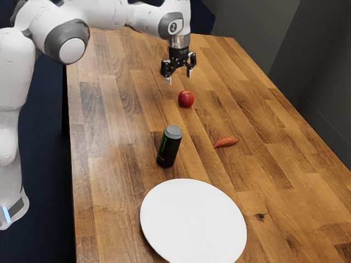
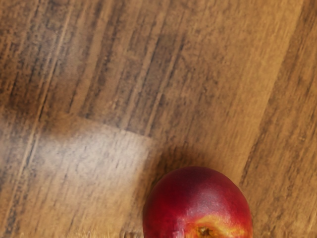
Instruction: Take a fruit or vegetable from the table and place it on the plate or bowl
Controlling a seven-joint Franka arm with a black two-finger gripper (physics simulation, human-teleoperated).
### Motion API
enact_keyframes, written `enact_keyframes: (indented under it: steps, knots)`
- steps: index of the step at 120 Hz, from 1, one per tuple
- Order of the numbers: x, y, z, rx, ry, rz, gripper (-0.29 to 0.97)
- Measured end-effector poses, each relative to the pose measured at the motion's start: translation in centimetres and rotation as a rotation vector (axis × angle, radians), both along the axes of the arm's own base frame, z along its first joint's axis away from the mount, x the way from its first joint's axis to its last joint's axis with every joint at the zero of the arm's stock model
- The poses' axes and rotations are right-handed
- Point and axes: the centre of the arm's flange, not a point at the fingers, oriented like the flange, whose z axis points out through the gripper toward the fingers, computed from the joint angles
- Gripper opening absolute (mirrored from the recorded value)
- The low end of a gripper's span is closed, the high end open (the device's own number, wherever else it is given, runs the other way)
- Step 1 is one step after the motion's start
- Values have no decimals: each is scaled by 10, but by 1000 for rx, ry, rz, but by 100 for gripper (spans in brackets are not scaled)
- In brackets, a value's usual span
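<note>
Closest to me, the white plate (image 1: 192, 222) lies bare at the near end of the bench (image 1: 120, 115). Just behind it a dark can (image 1: 169, 146) stands upright, and toward the exterior view's right lies a small orange-red pointed piece (image 1: 225, 142), perhaps a vegetable. Farther back the red fruit (image 1: 186, 98) rests alone on the wood, well apart from the plate. Beyond it hangs the tool (image 1: 179, 71), its fingers spread and gripping nothing, above the bench and near the fruit. I'd guess the fruit is firm, smooth, light and apt to roll, so it is best pinched squarely across its widest middle.
</note>
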Motion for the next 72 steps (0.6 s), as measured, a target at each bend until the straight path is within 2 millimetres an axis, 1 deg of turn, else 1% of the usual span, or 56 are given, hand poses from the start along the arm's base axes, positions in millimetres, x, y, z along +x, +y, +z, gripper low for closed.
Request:
enact_keyframes:
  steps: [9, 21, 33, 56, 72]
  knots:
    - [6, -7, -3, 1, 0, -27, 68]
    - [11, -7, -18, -10, 15, -40, 68]
    - [14, -8, -27, -17, 22, -62, 68]
    - [16, -9, -30, 4, 11, -142, 67]
    - [18, -7, -35, 17, 8, -189, 67]
